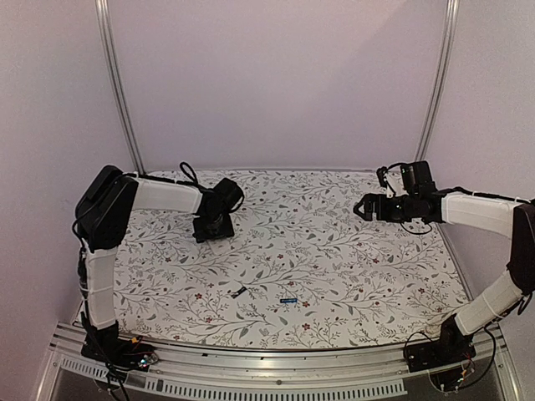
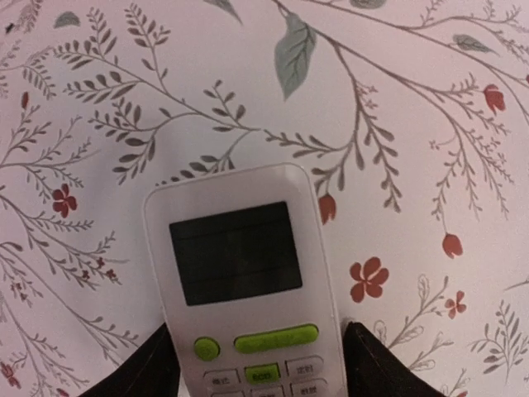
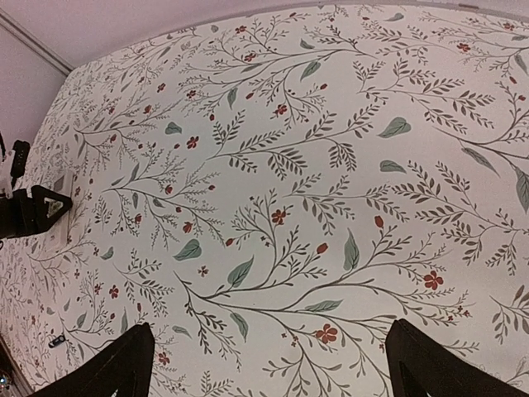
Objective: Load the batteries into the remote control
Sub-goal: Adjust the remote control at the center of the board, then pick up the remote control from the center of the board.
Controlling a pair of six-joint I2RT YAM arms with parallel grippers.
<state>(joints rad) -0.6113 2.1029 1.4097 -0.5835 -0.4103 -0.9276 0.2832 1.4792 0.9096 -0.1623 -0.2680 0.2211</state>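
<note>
The white remote control point(image 2: 240, 248) lies face up on the flowered cloth, its dark display and green buttons showing. My left gripper point(image 2: 256, 364) straddles its lower half, one black finger against each long side. From above, the left gripper point(image 1: 213, 224) covers the remote at the back left. The blackish battery point(image 1: 238, 291) and the blue battery point(image 1: 289, 300) lie loose near the front middle. My right gripper point(image 1: 361, 207) hovers at the back right, open, with only cloth between its fingers point(image 3: 116, 368).
The flowered cloth point(image 1: 334, 267) covers the whole table. Metal posts point(image 1: 121, 92) stand at the back corners, with pale walls behind. An aluminium rail point(image 1: 276, 368) runs along the near edge by the arm bases.
</note>
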